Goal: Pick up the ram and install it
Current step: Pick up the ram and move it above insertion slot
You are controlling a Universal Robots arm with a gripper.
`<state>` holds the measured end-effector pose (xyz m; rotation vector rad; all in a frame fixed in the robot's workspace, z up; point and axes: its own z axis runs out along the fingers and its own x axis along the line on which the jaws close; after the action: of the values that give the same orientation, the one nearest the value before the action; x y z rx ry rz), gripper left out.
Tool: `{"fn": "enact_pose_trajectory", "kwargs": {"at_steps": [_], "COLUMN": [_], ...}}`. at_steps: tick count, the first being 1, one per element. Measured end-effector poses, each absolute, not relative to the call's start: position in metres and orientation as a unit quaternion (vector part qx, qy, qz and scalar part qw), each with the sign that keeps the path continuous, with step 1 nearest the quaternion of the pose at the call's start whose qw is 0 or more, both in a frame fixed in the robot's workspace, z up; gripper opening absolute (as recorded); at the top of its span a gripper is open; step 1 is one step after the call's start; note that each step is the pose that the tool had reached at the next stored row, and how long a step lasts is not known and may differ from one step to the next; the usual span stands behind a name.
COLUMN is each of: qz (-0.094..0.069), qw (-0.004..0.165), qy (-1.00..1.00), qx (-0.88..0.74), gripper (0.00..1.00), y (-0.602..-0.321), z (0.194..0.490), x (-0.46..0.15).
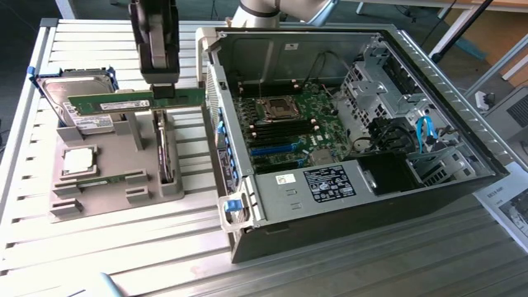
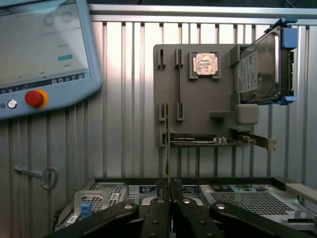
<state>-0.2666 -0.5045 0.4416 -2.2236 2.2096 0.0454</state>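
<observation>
1. Hand (image 1: 162, 93) is clamped on the ram (image 1: 107, 103) — its fingers pinch the upper long edge, off-centre along the stick.
2. Ram hangs level under the hand, above the grey holder (image 1: 107, 192) that sits on the slatted surface (image 1: 107, 247).
3. Seen from the wrist, the ram (image 2: 168, 124) runs edge-on straight out from between the hand's (image 2: 171, 191) fingertips.
4. Just beside the hand stands an open computer case (image 1: 330, 210); below the hand, on the holder, lies a square silver processor chip (image 1: 78, 159).
</observation>
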Motion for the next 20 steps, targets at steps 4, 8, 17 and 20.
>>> {"fn": "enact_pose_trajectory", "kwargs": {"at_steps": [4,8,17,20], "qz": [0.015,0.015,0.015,0.015], "qw": [0.003,0.003,0.004,0.004], "qy": [0.705,0.705,0.705,0.705], "qx": [-0.709,-0.709,-0.709,-0.709], "gripper": [0.12,0.12,0.12,0.12], "y": [-0.505,-0.506,-0.507,-0.507], "z": [0.442,0.442,0.442,0.442], "x": [-0.26,-0.249,-0.233,-0.229]}}
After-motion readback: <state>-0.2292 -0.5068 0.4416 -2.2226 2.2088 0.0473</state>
